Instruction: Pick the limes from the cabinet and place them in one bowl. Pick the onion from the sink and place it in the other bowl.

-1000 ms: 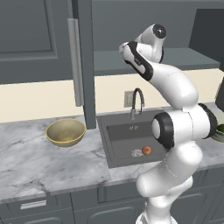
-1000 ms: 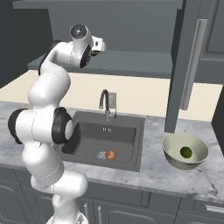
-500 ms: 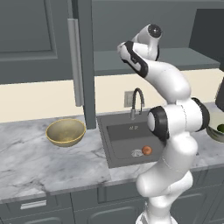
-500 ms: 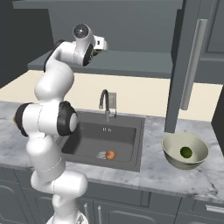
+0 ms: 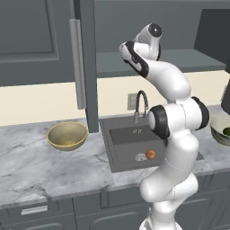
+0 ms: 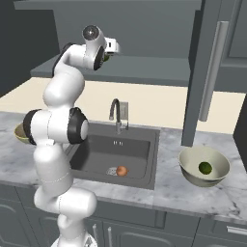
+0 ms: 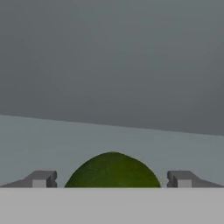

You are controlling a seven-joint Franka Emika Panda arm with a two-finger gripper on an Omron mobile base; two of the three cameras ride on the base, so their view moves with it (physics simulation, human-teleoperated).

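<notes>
Gripper at the cabinet shelf
Gripper [image 7: 112, 179] spread around a lime [image 7: 113, 171] on the shelf [image 7: 52, 144]; another lime [image 6: 205, 168] lies in the cream bowl [image 6: 189, 170].

glossy white rounded arm [image 5: 173, 134] segments, dark grey joint bands, small dark fingertips [image 7: 41, 178].

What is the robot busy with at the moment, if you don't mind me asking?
The arm is reaching up into the cabinet, its gripper open with a lime sitting between the fingertips on the shelf. Another lime already lies in the pale bowl. The onion is in the sink, and the golden-tan bowl holds nothing.
</notes>
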